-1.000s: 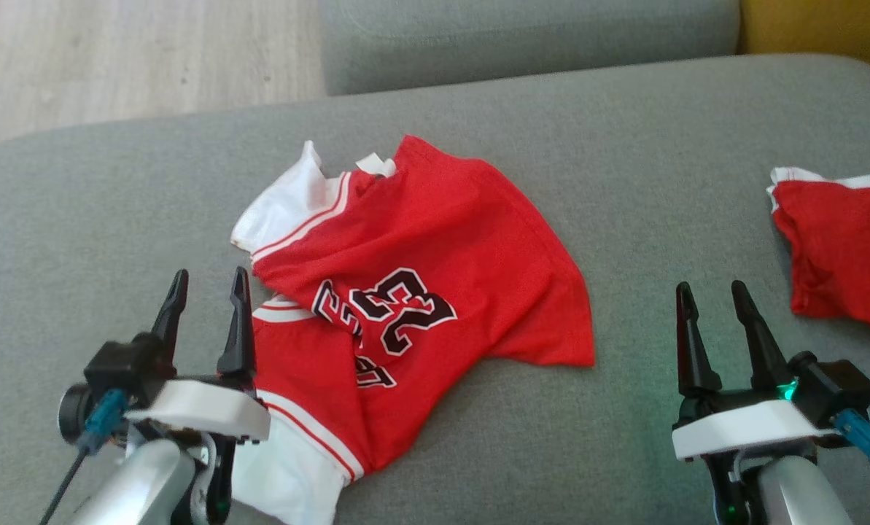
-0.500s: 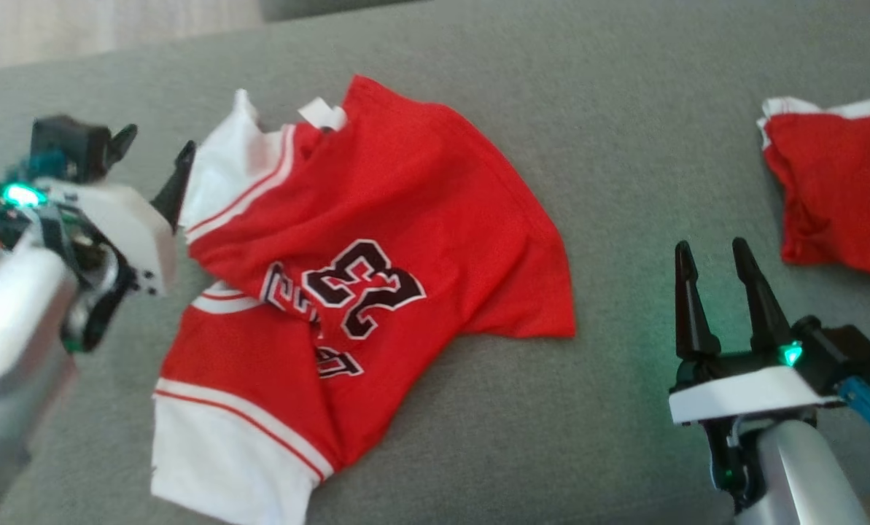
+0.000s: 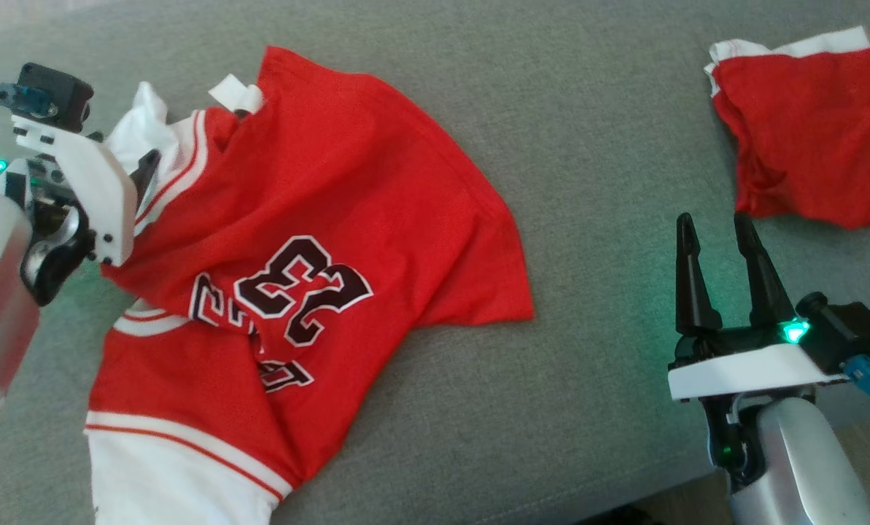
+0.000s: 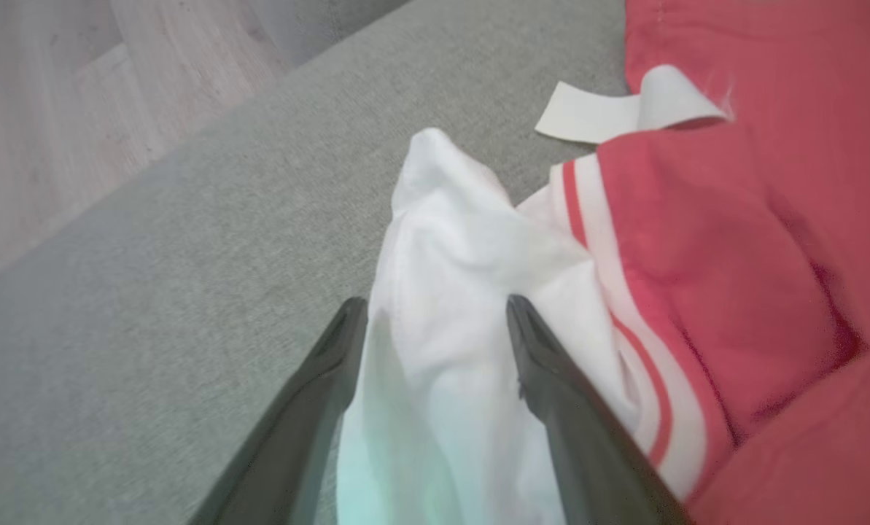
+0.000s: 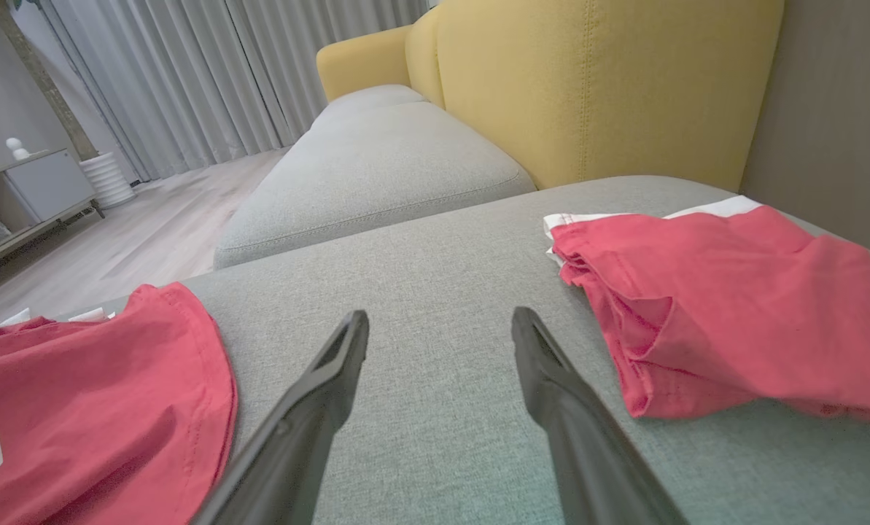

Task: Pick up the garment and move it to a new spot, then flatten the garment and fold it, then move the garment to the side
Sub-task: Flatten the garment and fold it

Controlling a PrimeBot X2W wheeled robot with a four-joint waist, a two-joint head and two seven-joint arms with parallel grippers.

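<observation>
The garment is a red jersey with white sleeves and a black "23", lying crumpled on the grey sofa cushion. My left gripper is at the garment's upper left corner. In the left wrist view it stands open, its two fingers straddling the bunched white sleeve. My right gripper stands open over bare cushion to the right of the garment, with nothing between its fingers. The garment's red hem lies to that gripper's left.
A second red-and-white cloth lies folded at the cushion's far right, close beside my right gripper. A yellow backrest and another grey cushion stand beyond. Wooden floor lies past the cushion's left edge.
My left arm swung from the lower left up to the garment's upper-left sleeve, fingers now around it. The head camera shifted down and right. The right gripper moved slightly down and sideways.
</observation>
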